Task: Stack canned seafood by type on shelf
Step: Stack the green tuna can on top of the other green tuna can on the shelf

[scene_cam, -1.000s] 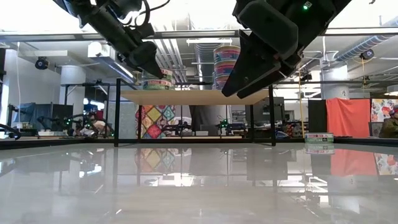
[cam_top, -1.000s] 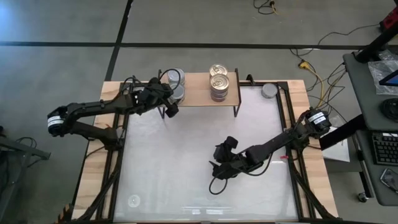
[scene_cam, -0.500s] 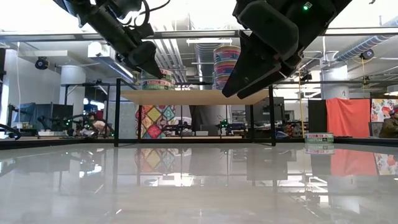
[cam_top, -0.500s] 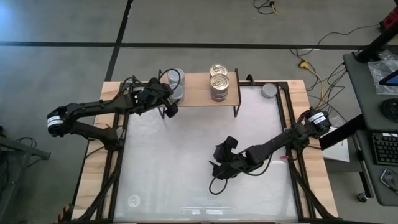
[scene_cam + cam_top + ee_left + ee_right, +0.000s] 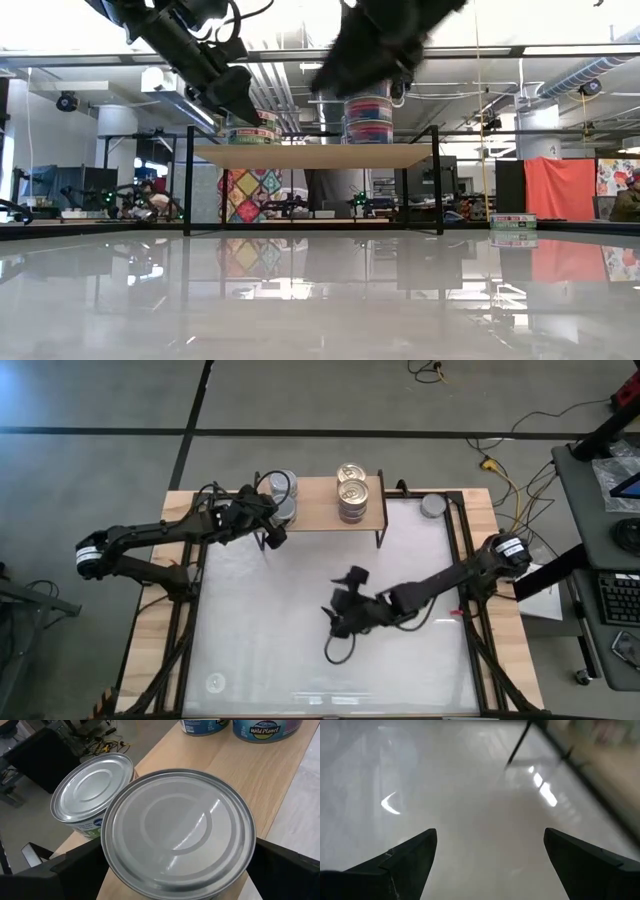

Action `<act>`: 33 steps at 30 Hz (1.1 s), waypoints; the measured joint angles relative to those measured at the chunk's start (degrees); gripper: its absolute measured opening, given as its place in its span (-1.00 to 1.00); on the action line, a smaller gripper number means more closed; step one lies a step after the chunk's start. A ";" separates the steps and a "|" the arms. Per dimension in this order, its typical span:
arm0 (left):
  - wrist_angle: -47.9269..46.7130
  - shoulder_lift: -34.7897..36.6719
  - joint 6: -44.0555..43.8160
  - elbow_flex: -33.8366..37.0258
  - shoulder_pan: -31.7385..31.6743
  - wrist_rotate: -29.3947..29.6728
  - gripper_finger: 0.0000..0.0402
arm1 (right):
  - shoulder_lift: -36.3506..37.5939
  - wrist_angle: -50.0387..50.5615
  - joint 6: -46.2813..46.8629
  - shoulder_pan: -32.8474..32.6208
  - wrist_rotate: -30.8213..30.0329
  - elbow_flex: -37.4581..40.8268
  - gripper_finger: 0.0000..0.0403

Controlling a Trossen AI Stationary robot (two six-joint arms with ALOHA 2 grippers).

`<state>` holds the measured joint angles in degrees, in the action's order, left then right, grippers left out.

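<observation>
Your left gripper sits at the left end of the shelf, its fingers spread as wide as they go on either side of a silver-lidded tin. Whether the pads actually touch that tin's wall, you cannot tell. A second silver-lidded tin stands just beside it on the board. The gold-lidded tins are stacked toward the shelf's right end, and one more silver tin rests on the table beyond that end.

Your right gripper hangs over the white tabletop mid-table, jaws wide apart and holding nothing.

Compared with a second ago, your right gripper has shifted left and toward the shelf; your left arm has not moved.
</observation>
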<state>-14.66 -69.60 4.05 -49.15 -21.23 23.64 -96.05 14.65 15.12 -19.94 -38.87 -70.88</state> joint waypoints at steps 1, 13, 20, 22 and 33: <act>-0.03 0.00 -0.11 0.00 0.00 0.00 0.99 | 0.00 0.03 -3.49 0.93 0.24 -1.60 0.78; -1.32 -0.04 -1.27 0.02 0.04 2.83 0.99 | -3.98 -0.99 -48.51 14.20 1.74 -19.31 0.55; -1.74 0.00 -1.40 0.02 0.07 0.11 0.99 | -10.15 -4.36 -57.45 21.84 1.93 -26.38 0.01; -1.73 -0.01 -1.38 0.02 0.15 -0.32 0.99 | -11.83 -4.80 -58.48 23.52 4.81 -28.57 -0.17; -1.73 0.00 -1.60 0.04 0.13 -1.92 0.99 | -20.55 -2.09 -62.43 28.72 10.84 -38.76 -0.93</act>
<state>-16.40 -69.60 2.46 -49.10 -21.10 21.71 -116.60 12.56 -47.31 8.77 -28.02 -109.64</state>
